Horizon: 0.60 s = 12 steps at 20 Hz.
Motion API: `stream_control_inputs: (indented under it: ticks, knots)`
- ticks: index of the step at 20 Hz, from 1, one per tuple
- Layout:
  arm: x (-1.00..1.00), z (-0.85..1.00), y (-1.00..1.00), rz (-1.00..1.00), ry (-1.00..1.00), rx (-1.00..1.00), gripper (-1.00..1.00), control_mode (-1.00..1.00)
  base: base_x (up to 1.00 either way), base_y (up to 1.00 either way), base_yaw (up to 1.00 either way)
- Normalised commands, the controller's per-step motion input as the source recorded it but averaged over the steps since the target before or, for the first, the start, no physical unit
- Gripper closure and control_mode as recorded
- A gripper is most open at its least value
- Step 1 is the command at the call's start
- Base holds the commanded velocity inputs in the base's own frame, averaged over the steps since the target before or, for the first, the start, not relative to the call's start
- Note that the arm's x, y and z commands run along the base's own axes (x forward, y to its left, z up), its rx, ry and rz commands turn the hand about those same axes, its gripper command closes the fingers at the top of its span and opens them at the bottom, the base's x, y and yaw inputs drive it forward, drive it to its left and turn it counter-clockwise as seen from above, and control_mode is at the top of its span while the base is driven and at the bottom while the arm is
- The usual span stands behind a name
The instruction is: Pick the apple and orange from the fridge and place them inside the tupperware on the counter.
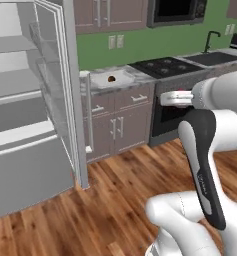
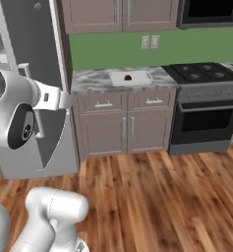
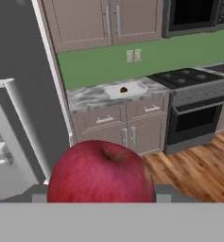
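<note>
A glossy red apple (image 3: 101,172) fills the lower middle of the hand view, and my gripper (image 3: 101,196) is shut on it, its tips mostly hidden behind the fruit. The hand (image 1: 172,98) hangs above the wooden floor in front of the cabinets. The orange (image 3: 124,89) lies inside the white tupperware (image 3: 138,88) on the marbled counter (image 3: 85,98). From the base views the orange (image 1: 111,79) sits in the tupperware (image 1: 122,76). The fridge (image 1: 20,100) stands open at the left, its grey door (image 1: 65,75) swung out towards the counter.
A black stove (image 1: 162,66) with an oven (image 2: 206,123) below stands right of the counter. A sink (image 1: 210,57) lies further right. Brown wall cabinets (image 2: 118,15) and a microwave (image 1: 177,10) hang above. My white arm (image 1: 205,150) rises over the wooden floor (image 2: 152,197).
</note>
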Motion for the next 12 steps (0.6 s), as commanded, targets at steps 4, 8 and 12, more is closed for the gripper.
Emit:
stream_control_inputs:
  ticks: [4,8,12]
  knots:
    - [0.00,0.00,0.00,0.00,0.00,0.00,1.00,1.00,0.03,-1.00,-0.09]
    - [0.00,0.00,0.00,0.00,0.00,0.00,1.00,1.00,0.26,-0.91,-0.07]
    - [0.00,0.00,0.00,0.00,0.00,0.00,1.00,1.00,0.47,-0.68,-0.03]
